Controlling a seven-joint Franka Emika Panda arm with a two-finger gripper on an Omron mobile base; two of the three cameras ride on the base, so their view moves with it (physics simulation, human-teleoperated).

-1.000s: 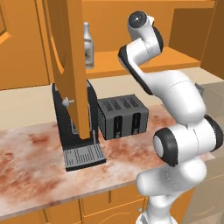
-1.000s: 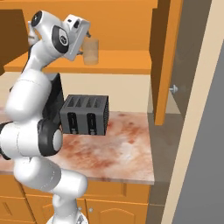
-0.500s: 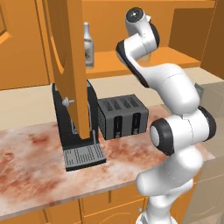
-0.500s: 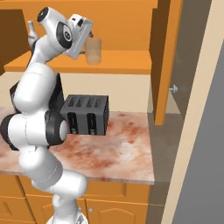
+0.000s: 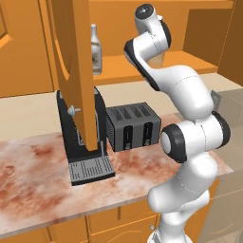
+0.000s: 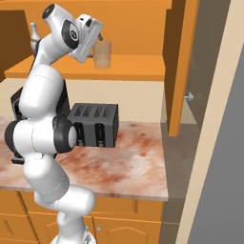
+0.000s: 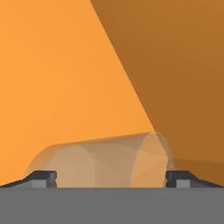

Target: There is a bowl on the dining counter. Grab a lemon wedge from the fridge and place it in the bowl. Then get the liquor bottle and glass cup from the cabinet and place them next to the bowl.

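A clear glass cup [image 6: 103,55] stands on the cabinet shelf [image 6: 128,71]. My gripper [image 6: 96,49] is right at it, coming from its left side. In the hand view the glass cup [image 7: 101,159] lies across the bottom between my two fingertips [image 7: 42,177], and the open gripper [image 7: 111,178] has both tips up against the glass. The liquor bottle [image 5: 96,49] stands further left on the same shelf, and the arm partly hides the liquor bottle [image 6: 34,35] in the right base view. The bowl and the lemon wedge are out of view.
An open cabinet door [image 5: 74,71] hangs left of the arm, and another door [image 6: 178,62] hangs at the right. A dark toaster [image 5: 132,126] and a black coffee machine [image 5: 83,144] stand on the marbled counter [image 6: 133,167] below the shelf.
The arm has stretched upward and forward, which carried the hand closer to the glass cup. The jaws have stayed wide apart.
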